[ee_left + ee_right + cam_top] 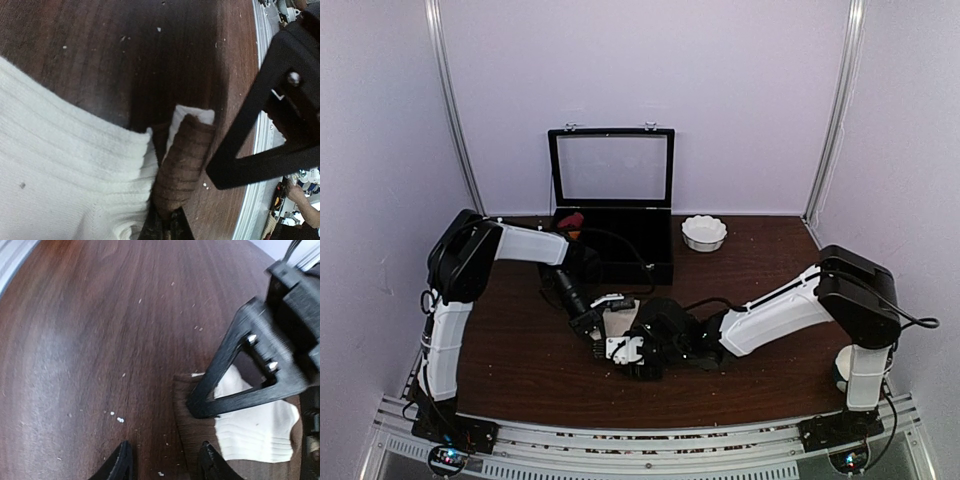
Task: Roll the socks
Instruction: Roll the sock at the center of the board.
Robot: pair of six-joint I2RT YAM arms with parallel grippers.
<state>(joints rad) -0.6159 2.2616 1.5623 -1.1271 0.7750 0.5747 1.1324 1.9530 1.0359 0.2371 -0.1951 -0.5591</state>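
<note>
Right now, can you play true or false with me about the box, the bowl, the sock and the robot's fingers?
1. The black box at the back has its lid up. True.
2. The white bowl sits inside the box. False: it stands on the table, to the right of the box.
3. The ribbed sock is white. True.
4. The right gripper has its fingers squeezed together. False: they stand apart.
5. A brown roll of fabric lies right beside the ribbed sock. True.
</note>
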